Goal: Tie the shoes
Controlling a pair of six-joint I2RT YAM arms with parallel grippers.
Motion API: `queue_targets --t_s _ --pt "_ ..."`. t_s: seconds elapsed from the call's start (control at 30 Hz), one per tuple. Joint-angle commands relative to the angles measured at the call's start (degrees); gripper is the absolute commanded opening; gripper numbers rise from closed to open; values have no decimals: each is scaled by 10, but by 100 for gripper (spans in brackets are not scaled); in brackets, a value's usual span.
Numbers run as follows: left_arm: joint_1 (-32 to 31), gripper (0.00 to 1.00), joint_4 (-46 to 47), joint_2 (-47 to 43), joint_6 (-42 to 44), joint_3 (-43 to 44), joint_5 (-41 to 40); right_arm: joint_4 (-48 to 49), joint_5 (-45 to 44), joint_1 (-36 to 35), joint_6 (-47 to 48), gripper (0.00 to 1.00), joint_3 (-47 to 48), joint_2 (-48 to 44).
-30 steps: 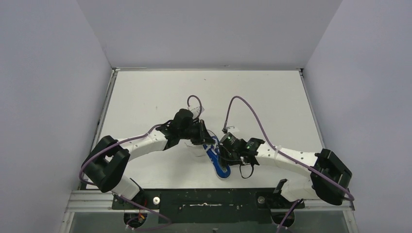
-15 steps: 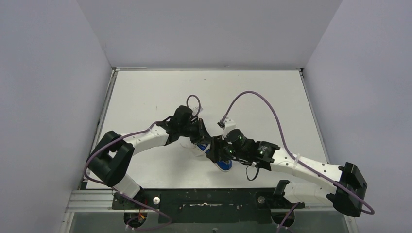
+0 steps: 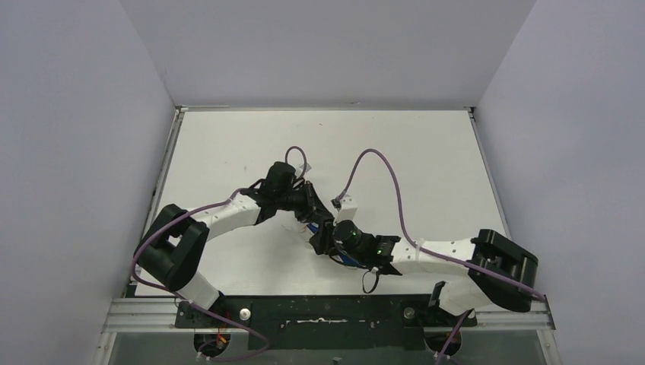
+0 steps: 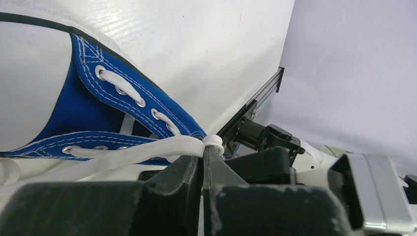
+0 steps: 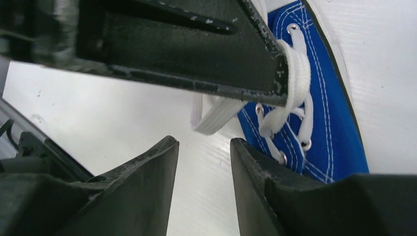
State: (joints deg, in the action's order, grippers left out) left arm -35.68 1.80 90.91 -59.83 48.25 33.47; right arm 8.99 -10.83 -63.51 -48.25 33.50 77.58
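Right arm has reached further left, sliding the right gripper [image 3: 322, 245] to six o'clock of the left gripper [image 3: 317, 220]. Table [image 3: 228, 144] lies open toward twelve. Blue sneaker [image 5: 334, 132] sits beneath both; left gripper pinches its white lace [image 4: 162, 146], right gripper gapes, empty.

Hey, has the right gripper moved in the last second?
Yes. Judged against the fixed base rail, the right gripper has swung left, toward the table's left side.
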Motion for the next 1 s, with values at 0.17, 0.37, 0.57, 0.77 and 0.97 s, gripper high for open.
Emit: queue_targets --t_s 0.17,0.37,0.57,0.77,0.97 --pt "17 0 28 -15 -1 1 38 193 -109 -28 31 46 12 82" --pt "28 0 -13 5 41 24 84 264 -142 -42 73 47 -8 106" --pt "29 0 10 -11 30 12 87 243 -142 -35 95 47 14 139" --pt "33 0 -17 -19 47 23 93 261 -86 -23 153 7 26 153" --pt "51 0 -31 -30 56 17 81 -175 30 -6 84 0 92 -28"
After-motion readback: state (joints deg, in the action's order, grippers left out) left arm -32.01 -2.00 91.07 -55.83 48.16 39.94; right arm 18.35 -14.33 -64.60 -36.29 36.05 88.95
